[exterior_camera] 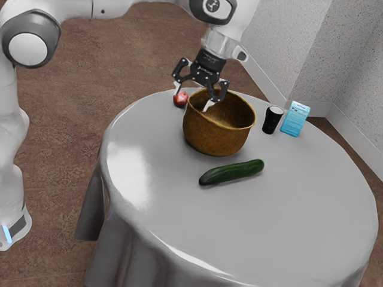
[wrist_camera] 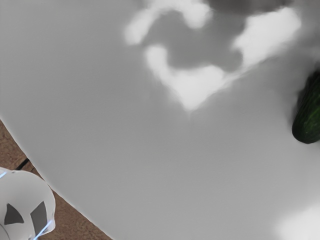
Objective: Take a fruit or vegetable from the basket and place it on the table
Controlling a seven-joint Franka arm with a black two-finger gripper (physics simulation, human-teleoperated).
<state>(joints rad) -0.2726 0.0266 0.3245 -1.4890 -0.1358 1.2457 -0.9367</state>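
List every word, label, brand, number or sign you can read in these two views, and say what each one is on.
No text can be read in either view.
Light blue carton: printed marks, too small to read.
White robot arm: a round dark emblem near the wrist, too small to make out.
Black two-finger gripper: faint pale marks on its upper body, too small to read.

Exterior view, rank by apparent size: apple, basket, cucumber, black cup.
Largest to smallest as they look there:
1. Basket
2. Cucumber
3. Black cup
4. Apple, part of it possibly hidden by the gripper
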